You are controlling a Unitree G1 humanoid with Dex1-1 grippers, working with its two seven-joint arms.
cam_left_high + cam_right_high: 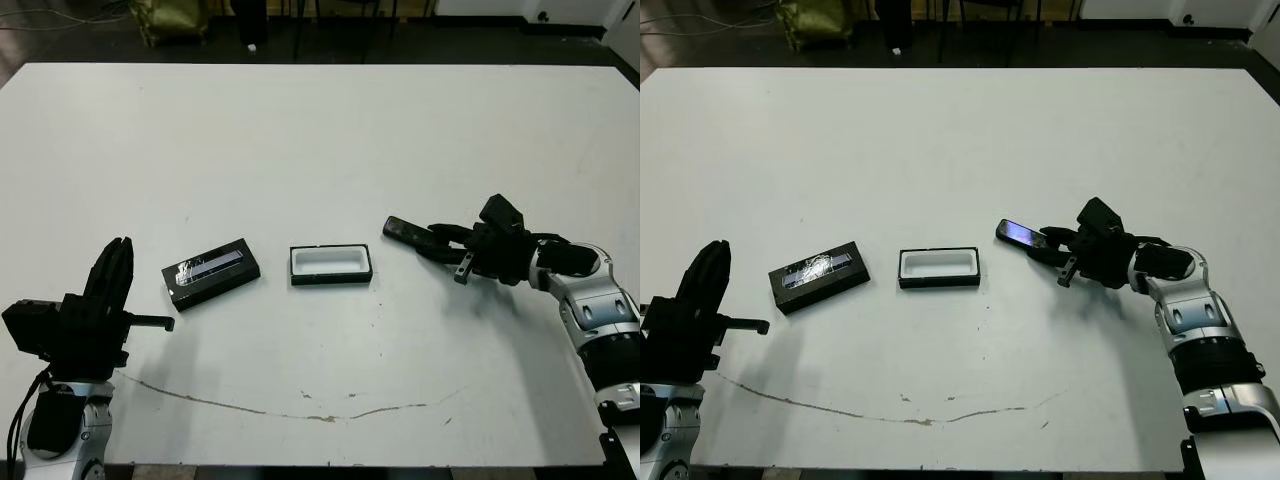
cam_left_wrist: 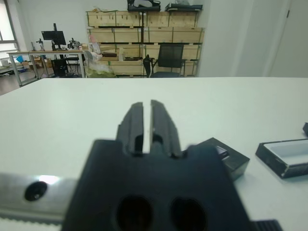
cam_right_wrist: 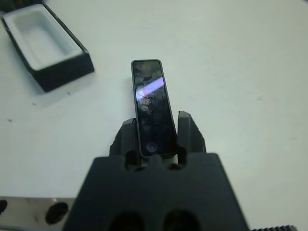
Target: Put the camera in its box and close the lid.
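- A lab or workshop-like room: pale wooden crates stacked in rows (image 2: 144, 33) line the far wall.
- A black office chair (image 2: 168, 60) stands before them.
- A desk with a dark monitor (image 2: 53, 36) sits beyond the broad white counter (image 2: 231, 96).

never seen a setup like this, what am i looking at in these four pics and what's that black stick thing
A two-armed robot sits at a white table. The two wide pictures come from its head; the other two from a camera on each wrist. The right claw is shut on the black stick, a small camera, holding it by one end. On the table lie its open, white-lined box and, to the box's left, the lid. The left claw is shut and holds nothing.
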